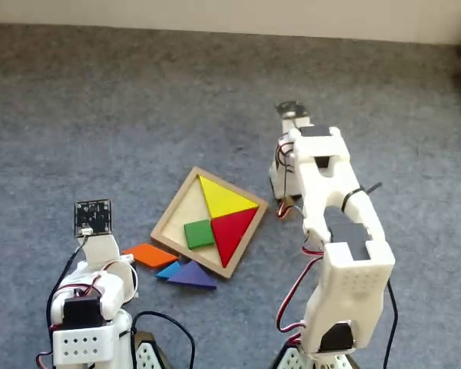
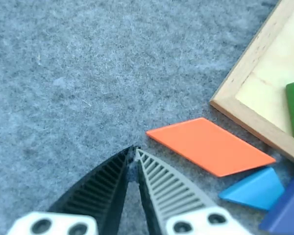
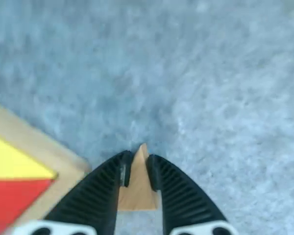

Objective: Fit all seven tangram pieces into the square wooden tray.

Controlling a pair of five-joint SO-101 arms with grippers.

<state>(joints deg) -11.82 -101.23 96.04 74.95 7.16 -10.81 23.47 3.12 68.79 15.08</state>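
- Beside tray [image 1: 174, 199] corner: right gripper [image 3: 138, 157] clamped on tan triangle [image 3: 137, 192]; likely light, rigid, slick, so best pinched mid-body.
- Near tray edge: left gripper [image 2: 135, 152], fingers together, empty.

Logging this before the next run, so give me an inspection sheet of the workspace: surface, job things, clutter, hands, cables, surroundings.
Surface: grey carpet.
Job's things: wooden tray holds yellow triangle, red triangle, green square; orange parallelogram, light blue triangle, purple triangle lie beside it.
Clutter: nothing seen.
Hands: left hand shut, empty; right hand shut on tan triangle.
Cables: red and black wires on both arms.
Surroundings: pale wall strip.
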